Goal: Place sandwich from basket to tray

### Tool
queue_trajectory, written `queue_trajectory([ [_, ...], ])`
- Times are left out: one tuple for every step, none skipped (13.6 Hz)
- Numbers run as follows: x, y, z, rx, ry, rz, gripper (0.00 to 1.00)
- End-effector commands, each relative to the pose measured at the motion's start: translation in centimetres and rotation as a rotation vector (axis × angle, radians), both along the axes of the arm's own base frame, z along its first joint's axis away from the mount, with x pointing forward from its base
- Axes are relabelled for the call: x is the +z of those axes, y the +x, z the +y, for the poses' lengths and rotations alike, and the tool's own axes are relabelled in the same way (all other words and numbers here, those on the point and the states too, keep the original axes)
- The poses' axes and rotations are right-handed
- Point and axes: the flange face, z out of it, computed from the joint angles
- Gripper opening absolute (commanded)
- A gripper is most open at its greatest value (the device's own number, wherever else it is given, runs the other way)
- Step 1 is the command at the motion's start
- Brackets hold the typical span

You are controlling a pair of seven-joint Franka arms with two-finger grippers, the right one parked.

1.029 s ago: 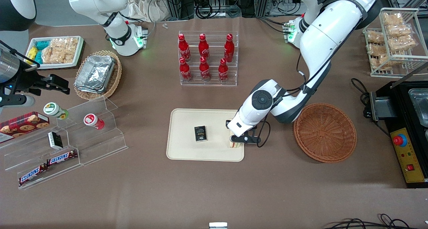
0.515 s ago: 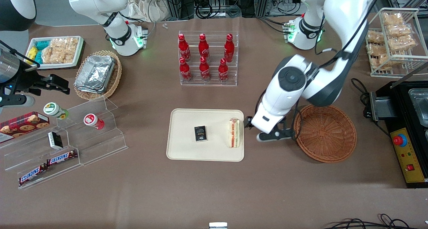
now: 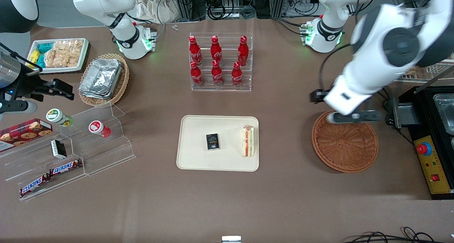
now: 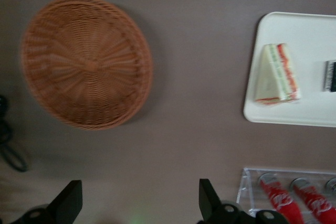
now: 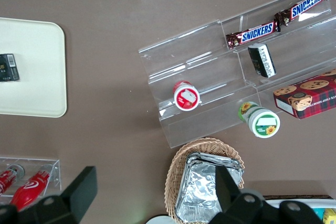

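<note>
The sandwich [image 3: 248,141] [image 4: 276,74], a wrapped white wedge with red and green filling, lies on the cream tray [image 3: 198,158] [image 4: 310,114], near the tray edge closest to the basket. The round reddish-brown wicker basket [image 3: 344,143] [image 4: 86,61] holds nothing. My gripper [image 3: 337,106] [image 4: 137,203] hangs high over the basket's rim farthest from the front camera. It is open, with only bare table showing between its fingers, and well clear of the sandwich.
A small black box [image 3: 212,142] [image 4: 329,75] lies mid-tray. A clear rack of red cola bottles [image 3: 220,62] [image 4: 283,195] stands farther from the front camera than the tray. A black machine [image 3: 431,143] and a wire snack rack [image 3: 418,40] stand at the working arm's end.
The gripper let go of the sandwich on the tray, then rose and swung away to above the basket. The sandwich stays put.
</note>
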Motion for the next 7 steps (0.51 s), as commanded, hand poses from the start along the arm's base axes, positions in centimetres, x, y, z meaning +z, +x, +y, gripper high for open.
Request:
queue_trajectory([
  [4.1, -1.9, 7.0, 0.000, -0.037, -0.012, 1.00],
  [5.5, -2.8, 9.2, 0.013, -0.037, -0.019, 1.00],
  [6.4, -3.9, 10.5, 0.026, -0.028, -0.013, 1.00],
  [6.9, -4.5, 11.0, 0.029, -0.028, -0.018, 1.00],
  [7.2, -4.3, 11.0, 0.030, -0.028, -0.019, 1.00],
  [7.5, -4.1, 11.0, 0.032, -0.025, -0.024, 1.00],
  [7.5, -3.9, 10.9, 0.032, -0.023, -0.024, 1.00],
])
